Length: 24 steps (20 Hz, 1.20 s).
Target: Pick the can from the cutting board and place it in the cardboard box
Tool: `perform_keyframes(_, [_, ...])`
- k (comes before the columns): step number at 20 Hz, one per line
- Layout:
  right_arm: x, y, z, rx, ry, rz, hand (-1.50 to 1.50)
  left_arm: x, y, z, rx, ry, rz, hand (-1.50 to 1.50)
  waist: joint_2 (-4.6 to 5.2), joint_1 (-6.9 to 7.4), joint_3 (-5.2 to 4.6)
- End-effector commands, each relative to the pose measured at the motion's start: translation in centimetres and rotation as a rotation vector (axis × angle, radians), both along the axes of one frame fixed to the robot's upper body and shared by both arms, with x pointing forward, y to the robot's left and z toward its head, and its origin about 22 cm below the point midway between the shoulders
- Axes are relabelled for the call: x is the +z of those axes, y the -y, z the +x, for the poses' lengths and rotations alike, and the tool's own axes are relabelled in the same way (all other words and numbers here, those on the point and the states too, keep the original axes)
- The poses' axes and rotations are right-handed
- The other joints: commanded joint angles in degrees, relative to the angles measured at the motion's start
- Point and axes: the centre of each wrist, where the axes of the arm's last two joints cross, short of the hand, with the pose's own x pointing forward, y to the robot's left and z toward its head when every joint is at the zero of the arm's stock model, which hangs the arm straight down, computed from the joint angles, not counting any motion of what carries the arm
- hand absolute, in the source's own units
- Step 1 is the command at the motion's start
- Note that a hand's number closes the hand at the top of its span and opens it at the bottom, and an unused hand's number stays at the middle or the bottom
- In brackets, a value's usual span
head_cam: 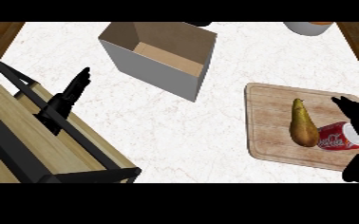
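A red can (pixel 337 137) lies on its side at the right end of the wooden cutting board (pixel 270 123), beside a brown-green pear (pixel 303 124). My right hand (pixel 345 107) comes in from the right edge. Its fingers show just above the can and its thumb (pixel 353 168) just below, so it brackets the can without being curled round it. The rest of the hand is cut off by the view's edge. The open cardboard box (pixel 160 57) stands at the top centre, tilted, nothing visible inside. My left hand (pixel 70 95) rests at the left with straight fingers pointing up.
A wooden frame with black rails (pixel 63 147) fills the lower left corner under my left hand. A grey-white pot with an orange rim sits at the top right edge. A dark object (pixel 201 23) peeks in behind the box.
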Motion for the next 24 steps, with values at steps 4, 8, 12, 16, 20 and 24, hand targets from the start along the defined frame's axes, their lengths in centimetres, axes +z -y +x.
perform_keyframes(4, [-3.0, 0.2, -0.2, 0.034, -0.046, 0.025, -1.50, 3.7, 2.3, 1.5, -0.108, 0.163, -0.004, 0.00, -0.91, -0.34, 1.21])
perform_keyframes(8, [-2.2, 0.4, 1.0, 0.158, 0.039, 0.017, 1.50, 4.1, 2.3, 1.9, -0.115, 0.160, 0.001, 0.00, -0.91, -0.17, 1.25])
perform_keyframes(12, [-3.6, 0.9, 0.6, 0.193, 0.114, -0.031, 1.50, 4.8, 1.7, 1.8, -0.111, 0.172, -0.002, 0.00, -1.08, -0.23, 1.28])
perform_keyframes(16, [-4.2, -0.5, 0.8, 0.234, 0.181, -0.038, 1.50, 3.6, 3.3, 1.5, -0.108, 0.159, -0.008, 0.00, -1.09, -0.47, 1.23])
perform_keyframes(20, [-2.9, -10.0, 0.9, 0.528, 0.260, 0.106, 1.50, 2.5, 3.8, 1.8, -0.174, 0.136, -0.013, 0.00, -0.61, 3.01, 1.05])
perform_keyframes(24, [-1.8, -18.5, -0.3, 0.853, 0.287, 0.317, 1.50, 3.6, 5.7, 3.4, -0.256, 0.165, -0.014, 0.00, 1.00, 11.32, 0.89])
